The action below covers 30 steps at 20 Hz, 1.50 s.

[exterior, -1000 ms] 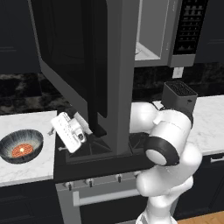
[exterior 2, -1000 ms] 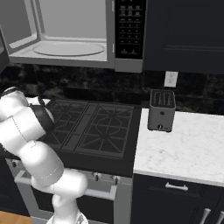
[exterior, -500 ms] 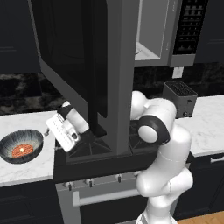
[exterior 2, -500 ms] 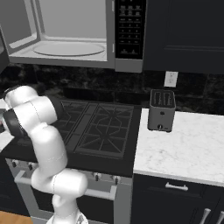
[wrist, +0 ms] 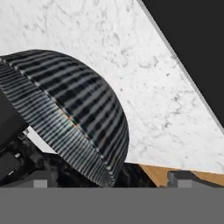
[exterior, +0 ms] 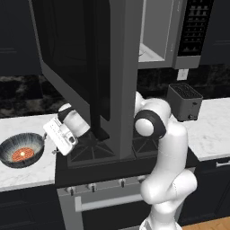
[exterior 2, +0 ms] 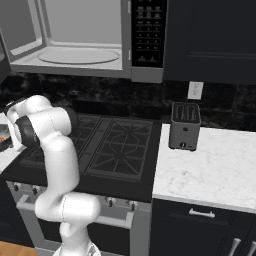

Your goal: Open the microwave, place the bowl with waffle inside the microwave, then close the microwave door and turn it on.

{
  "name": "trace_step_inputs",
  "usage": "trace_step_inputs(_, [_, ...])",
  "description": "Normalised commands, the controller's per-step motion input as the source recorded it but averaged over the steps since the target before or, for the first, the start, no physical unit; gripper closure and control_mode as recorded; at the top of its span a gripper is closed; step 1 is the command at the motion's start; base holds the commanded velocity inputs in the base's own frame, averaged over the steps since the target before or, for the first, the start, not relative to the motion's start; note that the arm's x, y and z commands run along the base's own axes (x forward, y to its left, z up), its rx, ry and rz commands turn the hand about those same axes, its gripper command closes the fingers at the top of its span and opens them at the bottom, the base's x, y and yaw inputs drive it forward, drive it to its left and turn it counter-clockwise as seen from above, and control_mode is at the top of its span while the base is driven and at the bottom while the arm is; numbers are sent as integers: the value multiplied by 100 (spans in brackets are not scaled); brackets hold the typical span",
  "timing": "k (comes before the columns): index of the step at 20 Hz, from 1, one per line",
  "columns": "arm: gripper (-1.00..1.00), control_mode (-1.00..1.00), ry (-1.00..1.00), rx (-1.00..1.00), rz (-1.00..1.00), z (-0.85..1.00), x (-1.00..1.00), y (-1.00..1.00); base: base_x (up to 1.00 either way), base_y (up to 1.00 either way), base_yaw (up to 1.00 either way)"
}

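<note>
The dark grey-blue bowl point(exterior: 21, 150) sits on the white marble counter left of the stove, with the orange-red waffle point(exterior: 21, 155) at its centre. My gripper point(exterior: 54, 143) hangs just right of the bowl, low over the counter's edge by the stove. In the hand view the bowl's ribbed outer wall point(wrist: 70, 113) bulges in from the left, close up. My gripper point(wrist: 111, 179) is open, its fingertips point(wrist: 40, 180) wide apart with nothing held. The microwave point(exterior 2: 75, 40) stands open above the stove, its cavity bare. The microwave door point(exterior: 85, 67) is swung out wide.
The open door hangs over the black stove point(exterior 2: 105, 150) and right above my hand. A dark toaster point(exterior: 184, 102) stands on the right counter point(exterior 2: 210, 170). The button panel point(exterior 2: 147, 35) is at the microwave's right. Marble counter point(wrist: 131, 65) surrounds the bowl, and wooden floor point(wrist: 153, 173) shows below it.
The arm has swung further left under the open door. The hand has dropped and moved toward the bowl. The bowl and the door have stayed put.
</note>
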Motion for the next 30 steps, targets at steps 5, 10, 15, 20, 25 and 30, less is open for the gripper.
trace_step_inputs(5, [-100,-100,0,-6,0,-24,21,22,0,0,0])
trace_step_inputs(10, [-100,-100,0,-5,0,-17,22,26,0,0,0])
trace_step_inputs(15, [-100,-100,0,-6,0,-20,22,26,0,0,0])
trace_step_inputs(20, [100,-100,0,-7,0,-23,20,25,0,0,0])
trace_step_inputs(25, [100,-100,0,0,0,0,0,1,0,0,0])
trace_step_inputs(30, [100,-100,0,0,0,0,0,0,0,0,0])
